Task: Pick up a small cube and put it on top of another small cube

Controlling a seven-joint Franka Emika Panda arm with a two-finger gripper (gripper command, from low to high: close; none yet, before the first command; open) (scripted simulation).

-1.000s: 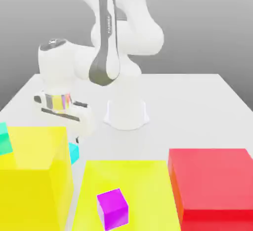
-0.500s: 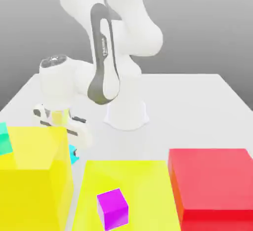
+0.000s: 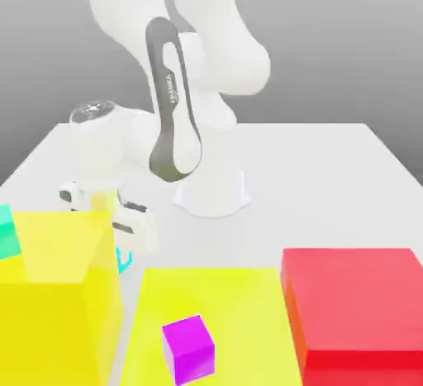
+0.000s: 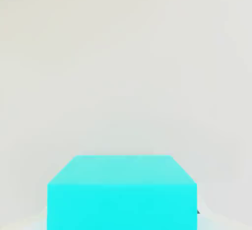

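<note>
End effector (image 3: 124,248) pinches the small cube (image 4: 122,192) beside the big yellow block (image 3: 54,302).

A simulated test scene, not a real room: a plain white worktop (image 3: 330,169) under an empty grey backdrop, a smooth white robot arm (image 3: 190,70) bolted at its middle, and flat-coloured blocks, yellow (image 3: 49,310), red (image 3: 355,302) and magenta (image 3: 188,348), with no texture or clutter
</note>
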